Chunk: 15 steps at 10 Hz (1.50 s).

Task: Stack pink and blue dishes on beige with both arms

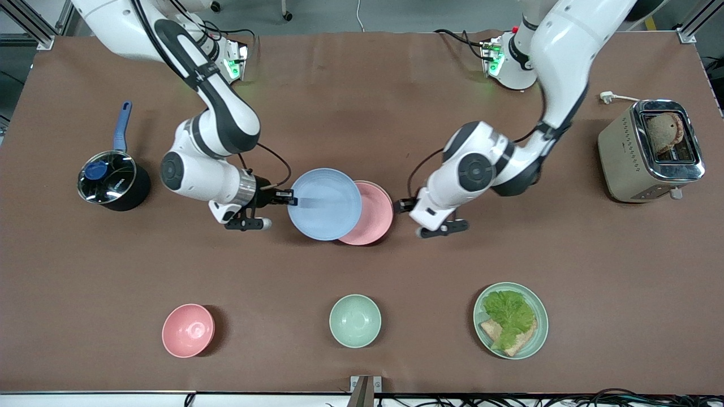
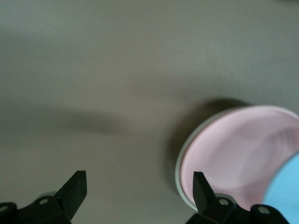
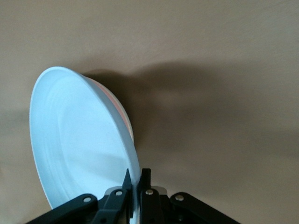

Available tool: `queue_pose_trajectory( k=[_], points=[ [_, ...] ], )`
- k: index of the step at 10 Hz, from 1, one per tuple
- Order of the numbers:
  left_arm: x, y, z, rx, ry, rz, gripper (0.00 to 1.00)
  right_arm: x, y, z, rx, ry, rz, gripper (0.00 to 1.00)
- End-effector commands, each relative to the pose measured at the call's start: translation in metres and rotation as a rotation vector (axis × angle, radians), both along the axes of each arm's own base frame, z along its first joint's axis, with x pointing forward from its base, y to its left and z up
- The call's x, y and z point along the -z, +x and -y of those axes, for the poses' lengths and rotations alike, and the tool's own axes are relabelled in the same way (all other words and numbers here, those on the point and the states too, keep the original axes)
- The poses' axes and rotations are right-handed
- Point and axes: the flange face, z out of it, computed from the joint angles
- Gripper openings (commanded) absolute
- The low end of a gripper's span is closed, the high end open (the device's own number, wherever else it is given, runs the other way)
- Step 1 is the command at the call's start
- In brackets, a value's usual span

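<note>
The right hand [image 1: 285, 197] pinches the blue plate's [image 1: 324, 204] rim, holding it over the pink plate [image 1: 376, 212] mid-surface; the left hand [image 1: 405, 206] waits open beside pink; stacking blue seems underway; next it likely needs centring, lowering, releasing.

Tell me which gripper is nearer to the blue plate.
Right. The right gripper is shut on the blue plate at its rim; the left gripper hangs open beside the pink plate, apart from the blue one.
</note>
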Motion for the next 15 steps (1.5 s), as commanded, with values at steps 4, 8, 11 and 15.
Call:
queue_pose_trajectory(
  k=[4,8,11,15],
  points=[
    [-0.127,0.014,-0.121,0.107,0.144,0.116,1.00,0.039,-0.011,-0.041,0.053,0.022,0.060,0.04],
    [-0.258,-0.014,-0.204,0.098,0.185,0.212,1.00,0.046,-0.015,-0.050,0.048,0.021,0.068,0.24],
    [-0.345,-0.078,-0.243,0.154,0.198,0.231,1.00,0.030,-0.010,-0.043,0.049,0.022,0.083,1.00],
    [-0.379,-0.092,-0.277,0.169,0.138,0.165,1.00,-0.063,0.016,0.042,-0.024,-0.106,0.111,1.00]
  ],
)
